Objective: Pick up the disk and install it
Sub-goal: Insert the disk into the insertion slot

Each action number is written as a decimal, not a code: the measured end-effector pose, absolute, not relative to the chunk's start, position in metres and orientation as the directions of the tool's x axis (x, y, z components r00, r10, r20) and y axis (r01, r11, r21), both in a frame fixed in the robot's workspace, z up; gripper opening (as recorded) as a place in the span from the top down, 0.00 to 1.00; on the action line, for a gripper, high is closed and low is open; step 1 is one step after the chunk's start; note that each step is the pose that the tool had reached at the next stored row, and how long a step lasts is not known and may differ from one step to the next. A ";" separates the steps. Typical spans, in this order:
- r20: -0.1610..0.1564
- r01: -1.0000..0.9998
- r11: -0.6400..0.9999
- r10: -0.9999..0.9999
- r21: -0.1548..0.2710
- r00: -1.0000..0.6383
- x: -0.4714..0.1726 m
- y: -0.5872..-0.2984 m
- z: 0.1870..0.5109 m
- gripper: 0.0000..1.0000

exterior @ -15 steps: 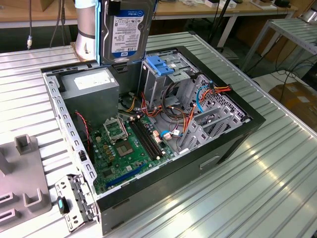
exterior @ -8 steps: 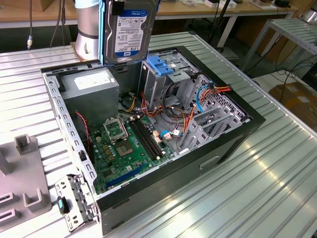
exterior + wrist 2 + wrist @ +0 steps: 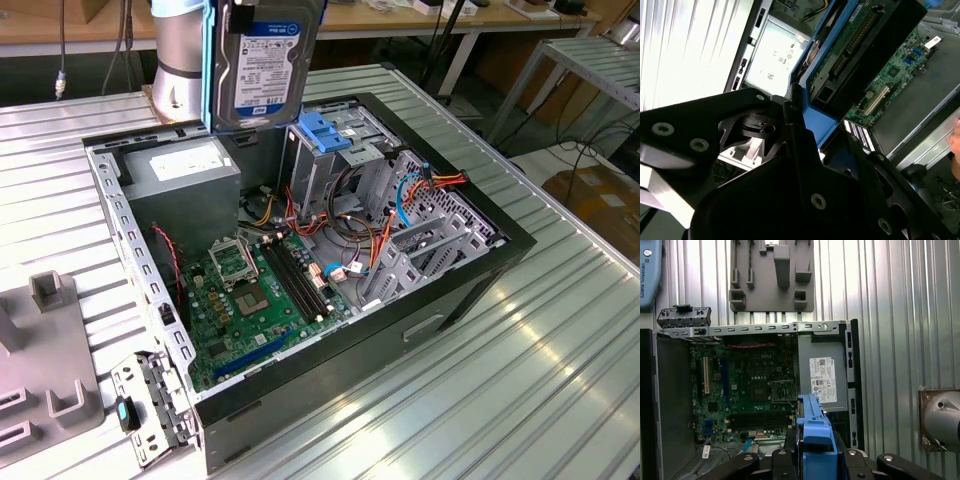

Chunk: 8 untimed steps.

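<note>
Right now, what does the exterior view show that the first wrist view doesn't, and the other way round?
Exterior view: the disk's labelled grey face, held upright above the open computer case, and the drive cage with its blue plate. First wrist view: the disk's blue bracket seen edge-on, with the tool shut on it. Both: the green motherboard and the power supply.
</note>
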<state>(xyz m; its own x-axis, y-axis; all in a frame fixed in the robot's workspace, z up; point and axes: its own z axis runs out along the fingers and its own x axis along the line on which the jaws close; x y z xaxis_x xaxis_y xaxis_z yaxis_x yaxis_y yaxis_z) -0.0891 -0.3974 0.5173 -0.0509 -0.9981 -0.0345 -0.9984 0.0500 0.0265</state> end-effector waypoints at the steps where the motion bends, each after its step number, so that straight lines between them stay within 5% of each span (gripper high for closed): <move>1: -0.035 -0.998 0.050 -0.998 0.026 -0.051 -0.089 -0.398 0.517 0.63; 8: -0.035 -0.998 0.050 -0.998 0.025 -0.051 -0.089 -0.408 0.516 0.63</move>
<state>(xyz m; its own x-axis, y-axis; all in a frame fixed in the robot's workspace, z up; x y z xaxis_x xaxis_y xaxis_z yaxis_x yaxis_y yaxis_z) -0.0888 -0.4076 0.5158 -0.0508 -0.9981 -0.0347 -0.9984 0.0500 0.0252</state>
